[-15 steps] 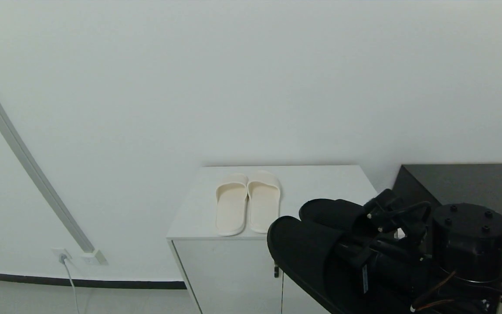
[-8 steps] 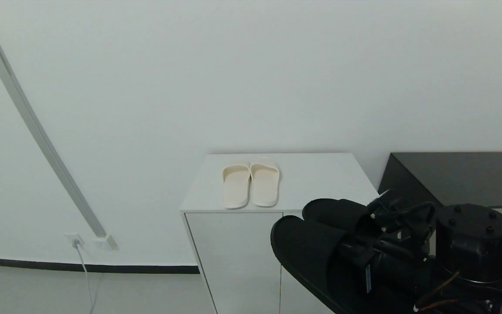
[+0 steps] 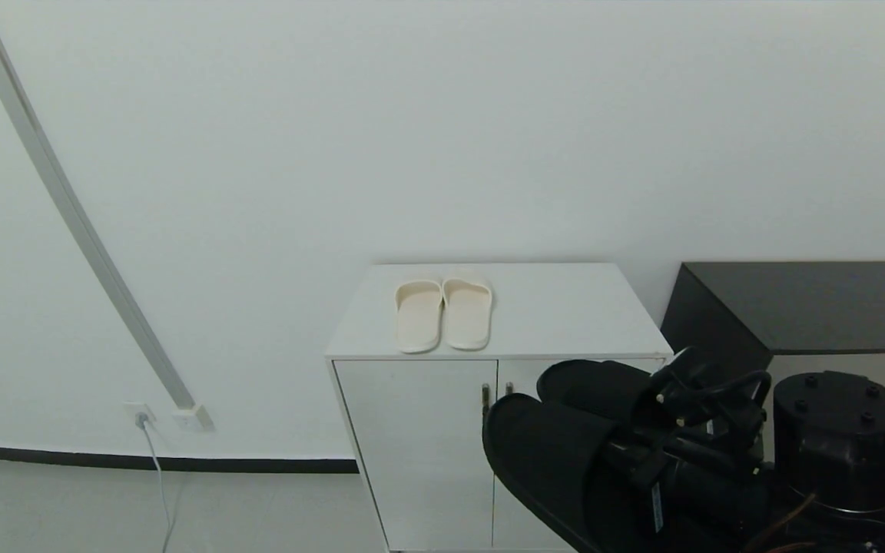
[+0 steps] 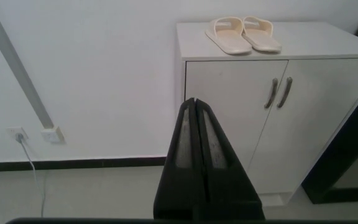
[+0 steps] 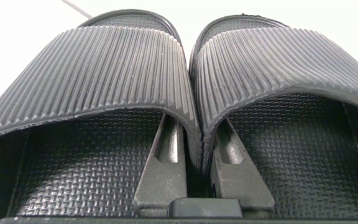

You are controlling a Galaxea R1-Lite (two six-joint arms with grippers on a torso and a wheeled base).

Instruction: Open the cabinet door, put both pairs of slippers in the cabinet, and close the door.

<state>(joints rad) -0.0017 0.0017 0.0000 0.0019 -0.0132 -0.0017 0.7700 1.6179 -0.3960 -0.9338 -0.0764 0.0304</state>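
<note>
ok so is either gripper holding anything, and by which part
The right gripper clamps the black slippers by their touching inner side walls, one finger inside each. The left gripper is shut, empty.

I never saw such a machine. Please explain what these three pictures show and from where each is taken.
This is a two-armed robot on wheels. The wide picture comes from a camera on its head: a white cabinet with both doors closed and a pair of cream slippers on top. The other two come from wrist cameras. The left wrist one looks along the left jaws, shut and empty, toward the cabinet. The right wrist one shows the right jaws pinching a pair of black slippers together.
</note>
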